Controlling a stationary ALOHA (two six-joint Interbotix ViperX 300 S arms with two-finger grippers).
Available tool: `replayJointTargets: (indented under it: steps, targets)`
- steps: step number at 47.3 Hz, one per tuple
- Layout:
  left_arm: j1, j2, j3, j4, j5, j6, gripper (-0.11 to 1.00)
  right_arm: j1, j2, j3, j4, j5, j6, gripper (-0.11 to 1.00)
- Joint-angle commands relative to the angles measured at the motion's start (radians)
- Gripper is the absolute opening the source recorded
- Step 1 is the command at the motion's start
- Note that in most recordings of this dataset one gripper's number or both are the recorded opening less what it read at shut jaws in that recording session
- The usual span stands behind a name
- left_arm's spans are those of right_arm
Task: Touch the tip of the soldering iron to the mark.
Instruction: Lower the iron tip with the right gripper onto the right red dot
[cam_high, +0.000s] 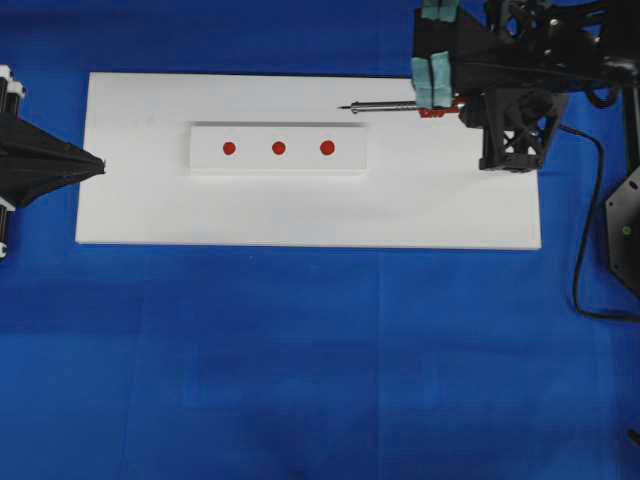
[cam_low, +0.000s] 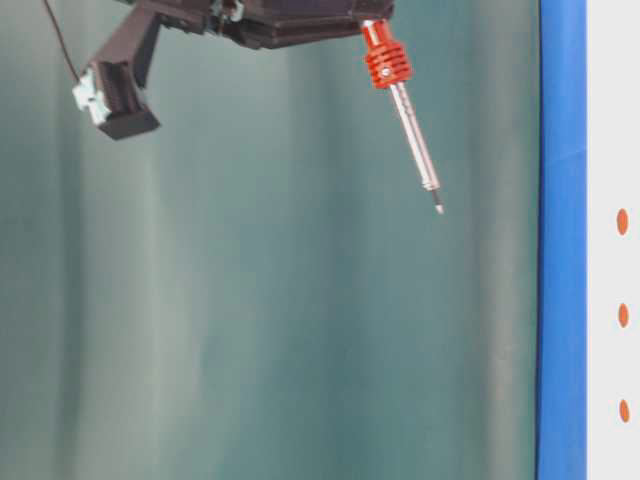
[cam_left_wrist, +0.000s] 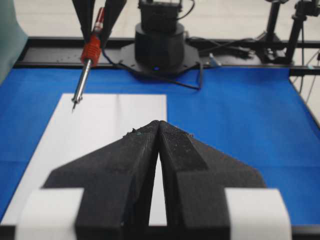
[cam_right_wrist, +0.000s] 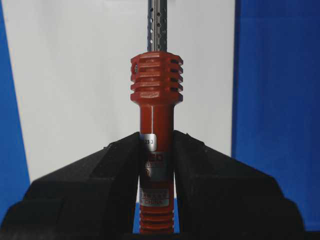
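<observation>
Red-orange and rigid, the soldering iron (cam_right_wrist: 156, 150) looks light; your right gripper (cam_right_wrist: 156, 165) fingers clamp its handle, tip (cam_high: 343, 108) in the air beyond the red marks (cam_high: 278, 148), left gripper (cam_left_wrist: 158, 125) closed empty.

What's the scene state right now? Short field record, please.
right hand: shut on the soldering iron, gripping its red handle
iron pose: held in the air, tilted, shaft pointing down
tip: off the surface, near the white board's far edge, not on any mark
marks: three red dots in a row on the raised white block
left hand: shut, empty, at the left edge of the white board
task: contact not yet made
</observation>
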Motion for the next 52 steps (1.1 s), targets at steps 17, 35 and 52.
replayJointTargets:
  steps: [17, 35, 52]
  targets:
    - [-0.003, 0.005, -0.009, 0.002, -0.006, 0.0, 0.02, -0.003, 0.098, 0.064, 0.0, -0.123, 0.005, 0.07]
    - [-0.003, 0.003, -0.011, 0.002, -0.009, 0.002, 0.02, -0.018, 0.178, 0.135, 0.002, -0.258, 0.003, 0.07]
    - [-0.003, 0.005, -0.011, 0.002, -0.009, 0.006, 0.02, -0.018, 0.183, 0.16, 0.018, -0.282, 0.002, 0.07]
